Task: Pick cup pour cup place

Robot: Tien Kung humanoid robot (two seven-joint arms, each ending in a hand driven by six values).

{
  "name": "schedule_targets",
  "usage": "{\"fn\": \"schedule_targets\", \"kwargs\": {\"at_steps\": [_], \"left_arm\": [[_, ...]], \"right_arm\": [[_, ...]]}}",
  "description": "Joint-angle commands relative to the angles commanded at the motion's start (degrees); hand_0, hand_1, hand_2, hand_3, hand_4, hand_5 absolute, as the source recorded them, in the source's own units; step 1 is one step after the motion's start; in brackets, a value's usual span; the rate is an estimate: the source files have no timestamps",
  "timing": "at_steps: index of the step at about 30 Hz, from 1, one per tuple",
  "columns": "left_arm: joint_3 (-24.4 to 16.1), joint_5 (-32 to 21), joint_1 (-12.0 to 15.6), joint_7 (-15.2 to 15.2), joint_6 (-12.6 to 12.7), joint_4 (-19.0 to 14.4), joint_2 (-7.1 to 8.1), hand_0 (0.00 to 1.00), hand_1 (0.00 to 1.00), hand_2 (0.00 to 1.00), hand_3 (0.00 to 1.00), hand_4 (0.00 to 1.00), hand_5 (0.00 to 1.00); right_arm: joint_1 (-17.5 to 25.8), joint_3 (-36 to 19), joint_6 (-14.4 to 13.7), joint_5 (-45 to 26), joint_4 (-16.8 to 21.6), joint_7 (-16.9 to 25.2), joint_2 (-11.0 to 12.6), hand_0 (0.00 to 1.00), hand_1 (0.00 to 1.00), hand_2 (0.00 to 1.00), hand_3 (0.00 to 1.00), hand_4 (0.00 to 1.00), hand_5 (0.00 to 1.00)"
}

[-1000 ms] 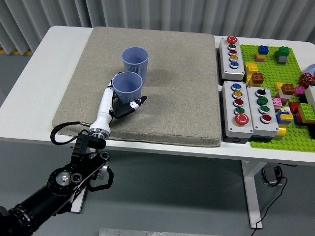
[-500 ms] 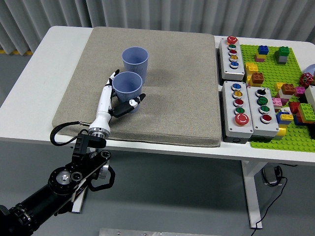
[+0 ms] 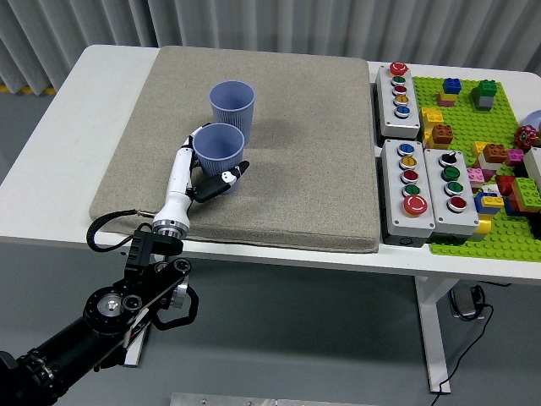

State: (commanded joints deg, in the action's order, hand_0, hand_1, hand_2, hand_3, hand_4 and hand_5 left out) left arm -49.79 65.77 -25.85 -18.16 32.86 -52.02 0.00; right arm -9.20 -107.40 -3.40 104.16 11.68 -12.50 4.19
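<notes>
The left robot hand [image 3: 213,176] was seen wrapped around the near cup [image 3: 219,152], fingers [image 3: 230,180] curled at its lower wall, so the cup was held, upright, mouth up. It sat low over the grey mat [image 3: 313,144], just in front of the far cup [image 3: 232,105], rims nearly touching. That closeness was judged deliberate: a short tilt fwd would suffice for the pour. Whether the base was resting on the mat or just lifted couldn't be told. Contents weren't visible. Button boxes [image 3: 420,182] and a brick plate [image 3: 473,101] were kept well to the right of the far cup, on the white surface [image 3: 101,76]. Right arm: not seen.
</notes>
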Motion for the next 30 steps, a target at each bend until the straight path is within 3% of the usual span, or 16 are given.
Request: {"fn": "schedule_targets", "kwargs": {"at_steps": [1, 6, 7, 24, 25, 30], "left_arm": [[0.04, -0.21, 0.00, -0.12, 0.14, 0.02, 0.00, 0.588, 0.649, 0.735, 0.726, 0.936, 0.300], [0.42, -0.73, -0.21, -0.33, 0.28, 0.10, 0.00, 0.588, 0.649, 0.735, 0.726, 0.936, 0.300], [0.47, -0.77, -0.23, -0.35, 0.28, 0.11, 0.00, 0.576, 0.632, 0.696, 0.642, 0.919, 0.280], [1.24, -1.74, -0.38, -1.03, 0.62, 0.65, 0.00, 0.553, 0.611, 0.678, 0.636, 0.898, 0.248], [1.25, -1.75, -0.37, -1.05, 0.64, 0.65, 0.00, 0.517, 0.552, 0.611, 0.617, 0.889, 0.218], [1.45, -2.12, -0.16, -1.53, 0.87, 0.49, 0.00, 0.517, 0.552, 0.611, 0.617, 0.889, 0.218]], "right_arm": [[0.01, -0.02, 0.00, 0.03, 0.00, 0.00, -0.01, 0.700, 0.705, 0.671, 0.634, 0.054, 0.313], [-0.14, -0.04, 0.01, 0.06, 0.00, -0.01, 0.01, 0.700, 0.705, 0.671, 0.634, 0.054, 0.313], [-0.15, -0.04, 0.01, 0.07, 0.00, -0.02, 0.01, 0.700, 0.706, 0.671, 0.634, 0.054, 0.314], [-0.20, -0.11, 0.05, 0.22, 0.02, -0.06, -0.01, 0.700, 0.705, 0.671, 0.634, 0.054, 0.313], [-0.20, -0.13, 0.06, 0.25, 0.02, -0.06, -0.01, 0.700, 0.705, 0.671, 0.634, 0.054, 0.314], [-0.10, -0.25, 0.11, 0.47, 0.04, -0.07, -0.01, 0.700, 0.705, 0.671, 0.634, 0.054, 0.314]]}}
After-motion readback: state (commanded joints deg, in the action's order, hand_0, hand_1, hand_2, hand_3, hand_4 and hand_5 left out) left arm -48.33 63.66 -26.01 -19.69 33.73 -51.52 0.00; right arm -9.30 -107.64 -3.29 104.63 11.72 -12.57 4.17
